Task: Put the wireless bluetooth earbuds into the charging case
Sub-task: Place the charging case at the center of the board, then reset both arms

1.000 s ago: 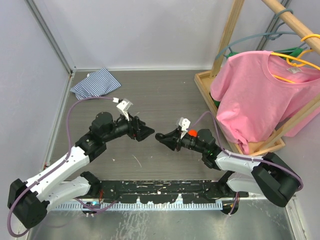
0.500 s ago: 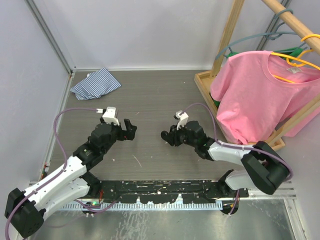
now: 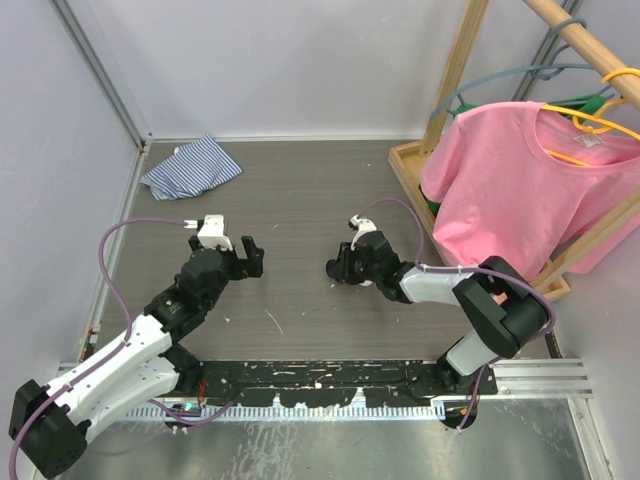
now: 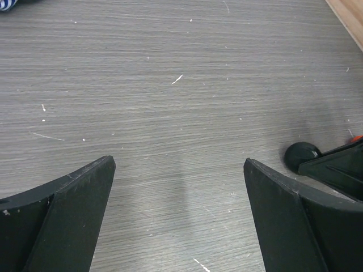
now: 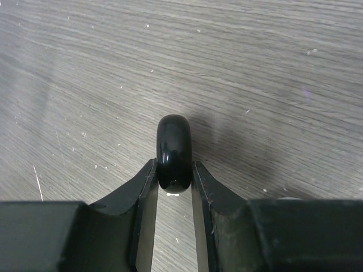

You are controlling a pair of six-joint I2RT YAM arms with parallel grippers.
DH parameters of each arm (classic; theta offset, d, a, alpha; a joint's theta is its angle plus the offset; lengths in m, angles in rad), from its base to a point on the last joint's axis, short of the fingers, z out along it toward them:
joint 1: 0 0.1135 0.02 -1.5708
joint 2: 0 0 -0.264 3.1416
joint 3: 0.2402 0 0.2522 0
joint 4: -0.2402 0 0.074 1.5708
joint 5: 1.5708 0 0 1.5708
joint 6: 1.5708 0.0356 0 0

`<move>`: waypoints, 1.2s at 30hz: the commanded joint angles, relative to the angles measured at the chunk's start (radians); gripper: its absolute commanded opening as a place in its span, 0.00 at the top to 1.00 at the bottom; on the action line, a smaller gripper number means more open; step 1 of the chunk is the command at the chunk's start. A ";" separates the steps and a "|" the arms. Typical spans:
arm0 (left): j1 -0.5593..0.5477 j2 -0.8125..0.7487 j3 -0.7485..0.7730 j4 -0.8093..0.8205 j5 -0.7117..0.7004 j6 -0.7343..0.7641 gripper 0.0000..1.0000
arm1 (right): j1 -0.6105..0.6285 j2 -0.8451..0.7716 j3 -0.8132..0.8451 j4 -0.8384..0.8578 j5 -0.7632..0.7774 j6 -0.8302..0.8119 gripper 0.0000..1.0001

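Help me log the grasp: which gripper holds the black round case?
The right gripper: it pinches the black round case on edge; the left gripper stands open, empty.

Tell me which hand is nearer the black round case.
Right. The right hand is shut on the black round case, pinching it on edge. The left hand hangs open off to the case's left, apart from it.
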 commanded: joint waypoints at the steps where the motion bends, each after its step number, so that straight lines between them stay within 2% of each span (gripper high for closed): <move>1: 0.003 -0.020 0.015 0.004 -0.050 -0.008 0.02 | -0.007 -0.033 0.019 -0.038 0.074 0.039 0.71; 12: 0.003 -0.056 0.038 -0.028 -0.081 -0.046 0.02 | -0.008 -0.253 -0.014 -0.129 0.161 -0.007 0.48; 20: 0.003 -0.156 0.205 -0.306 -0.048 -0.189 0.02 | -0.010 -0.582 -0.030 -0.319 0.299 -0.067 0.28; 26: 0.003 -0.355 0.342 -0.536 -0.062 -0.179 0.02 | -0.010 -0.907 -0.015 -0.503 0.440 -0.128 0.13; 29: 0.003 -0.466 0.394 -0.608 -0.089 -0.132 0.02 | -0.009 -1.041 -0.002 -0.580 0.493 -0.168 0.00; 36: 0.003 -0.615 0.484 -0.701 -0.114 0.008 0.02 | -0.009 -1.231 0.028 -0.669 0.526 -0.208 0.00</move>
